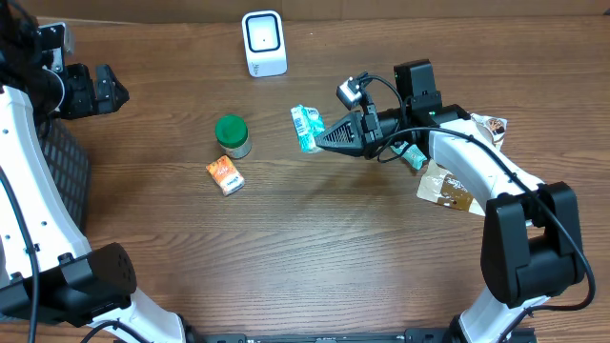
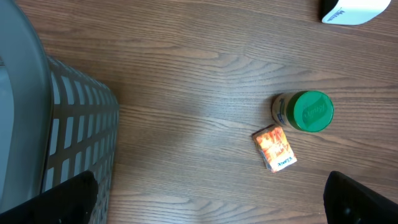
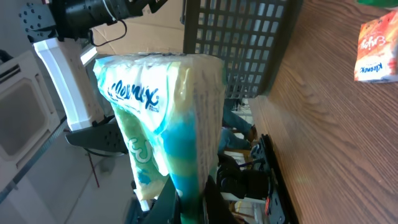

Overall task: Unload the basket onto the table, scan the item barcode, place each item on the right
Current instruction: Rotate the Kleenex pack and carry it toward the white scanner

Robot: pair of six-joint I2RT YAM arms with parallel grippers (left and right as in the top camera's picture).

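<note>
Your right gripper (image 1: pixel 321 136) was clamped on the tissue pack (image 1: pixel 305 126), holding it off the table in front of the scanner (image 1: pixel 264 44) and slightly toward the right arm's side of it. In the right wrist view the pack (image 3: pixel 168 118) stood on end with its printed face in view, pinched at its lower end. Which face looked toward the scanner, I could not tell with any certainty. Your left gripper (image 1: pixel 103 88) sat well apart from the scanner on the left arm's side, its jaws spread wide and holding nothing, above the edge of the dark basket (image 1: pixel 62 176). The green-lidded jar (image 1: pixel 232 134) stood in front of the scanner, just to the left of the pack. The orange packet (image 1: pixel 225 176) lay just beyond the jar, farther from the scanner. A brown pouch (image 1: pixel 443 186) lay under the right arm, far from the scanner.
</note>
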